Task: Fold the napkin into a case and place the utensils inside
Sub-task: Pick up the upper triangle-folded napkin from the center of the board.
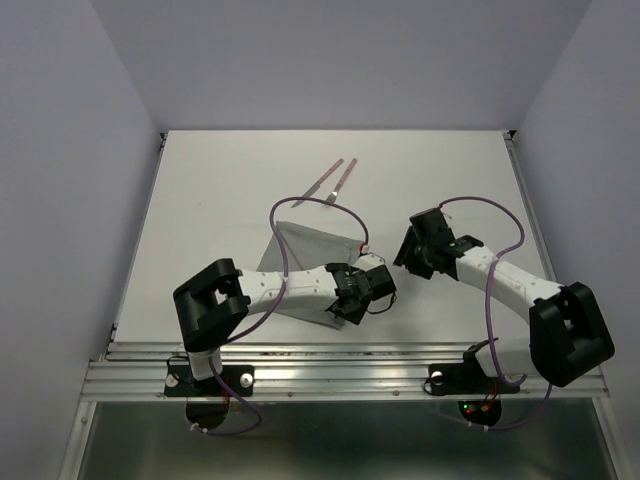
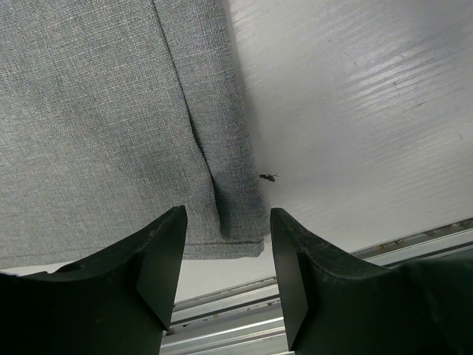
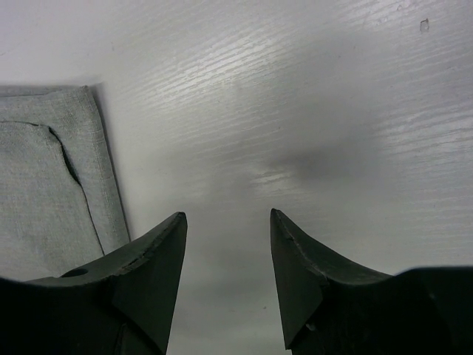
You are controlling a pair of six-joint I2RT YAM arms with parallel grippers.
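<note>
The grey napkin (image 1: 312, 245) lies folded in the middle of the white table, one flap edge running along it. My left gripper (image 1: 344, 311) hovers open over its near right corner; in the left wrist view that corner (image 2: 236, 222) sits just beyond the empty gap of the gripper (image 2: 228, 214). My right gripper (image 1: 404, 254) is to the right of the napkin, open and empty (image 3: 227, 214) over bare table, with the napkin's edge (image 3: 52, 185) at its left. The two utensils (image 1: 335, 178), slim with pinkish handles, lie side by side beyond the napkin.
Metal rails (image 2: 355, 248) run along the table's near edge (image 1: 300, 352), just past the napkin corner. Purple cables (image 1: 310, 202) loop above both arms. Pale walls close in the table on the left, right and back.
</note>
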